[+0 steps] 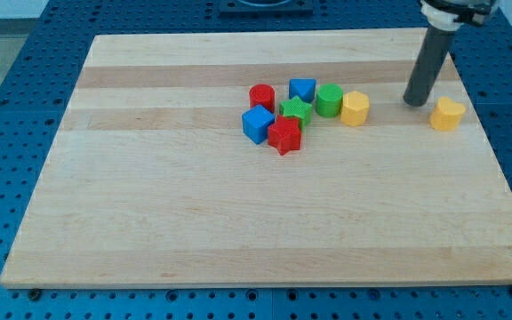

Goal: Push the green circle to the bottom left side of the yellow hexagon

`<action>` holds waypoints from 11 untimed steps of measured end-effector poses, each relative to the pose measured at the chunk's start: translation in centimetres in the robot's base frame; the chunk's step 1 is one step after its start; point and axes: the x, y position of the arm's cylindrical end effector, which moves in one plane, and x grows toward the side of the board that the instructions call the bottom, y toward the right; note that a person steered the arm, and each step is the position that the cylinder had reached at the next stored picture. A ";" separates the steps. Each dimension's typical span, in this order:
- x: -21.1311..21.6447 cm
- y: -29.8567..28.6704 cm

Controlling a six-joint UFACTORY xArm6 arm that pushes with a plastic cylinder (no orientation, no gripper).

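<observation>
Your green circle [329, 100] sits touching the left side of the yellow hexagon [355, 108], mid-desk [149, 204] toward the view's top. Tip [413, 101] is right of the hexagon, apart from it, just left of a second yellow block [447, 114]. No fingers on this rig, just the rod, nothing held.

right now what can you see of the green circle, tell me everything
The green circle is a short upright cylinder, plain matte green, with a lighter flat top. It stands on the wooden board at the right end of the cluster of blocks. The yellow hexagon sits against its right side, the blue block close on its left, the green star at its lower left. My tip is well to its right, apart from it.
</observation>
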 end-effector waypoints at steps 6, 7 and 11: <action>-0.7 -13.7; 0.4 -13.7; 2.3 -10.7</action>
